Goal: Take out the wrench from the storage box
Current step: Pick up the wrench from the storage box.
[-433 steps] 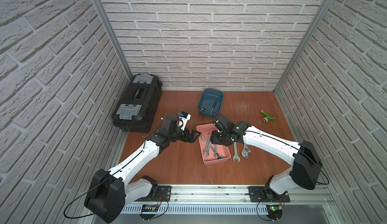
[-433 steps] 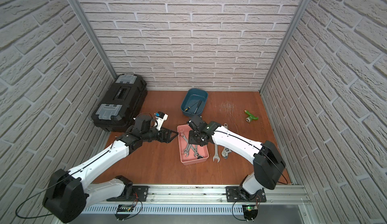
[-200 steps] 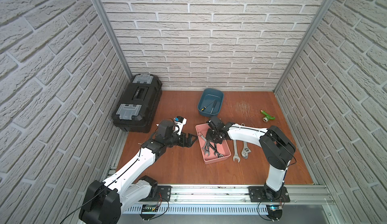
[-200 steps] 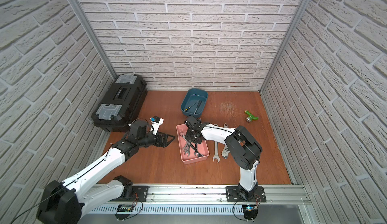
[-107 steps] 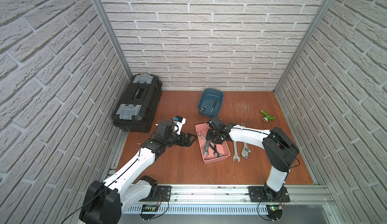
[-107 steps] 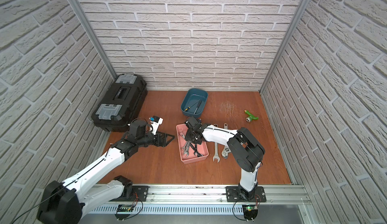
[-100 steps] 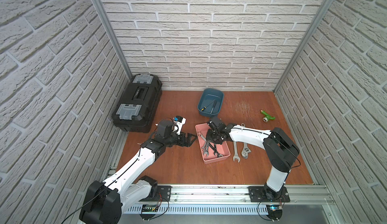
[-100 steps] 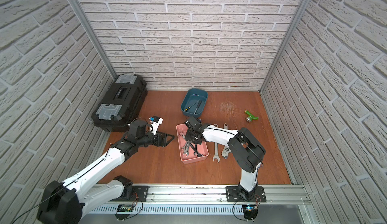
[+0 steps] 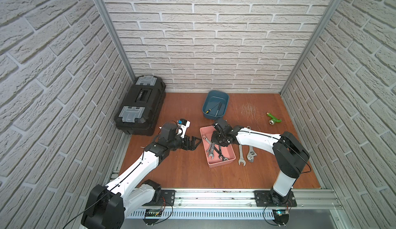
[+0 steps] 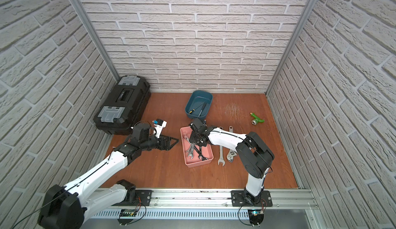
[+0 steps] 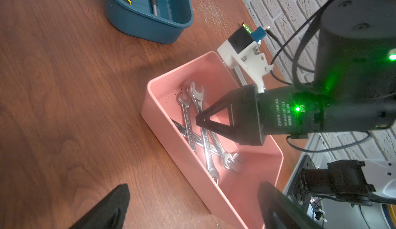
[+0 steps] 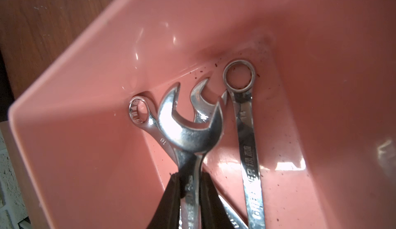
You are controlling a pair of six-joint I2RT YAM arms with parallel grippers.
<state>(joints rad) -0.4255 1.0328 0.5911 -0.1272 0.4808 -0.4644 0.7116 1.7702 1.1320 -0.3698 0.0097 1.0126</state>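
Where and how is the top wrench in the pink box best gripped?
Grip the wrench on its shank behind the open head, from above: it lies topmost, the shank is slim, the box walls bar the sides. The right pincer grips there.

Both top views are bright and sharp, lit, it seems, from overhead; the arms (image 9: 139, 165) lay soft shadows on the counter (image 9: 192, 174), and the brick walls (image 9: 42, 67) bow at the edges. The left wrist view is dimmer, a green lamp (image 11: 297, 109) flaring, the left fingers (image 11: 107, 208) blurred. In the right wrist view glare whitens the wrench (image 12: 188, 131), the storage box (image 12: 64, 71) rim is soft, and the right fingers (image 12: 171, 200) are out of focus.
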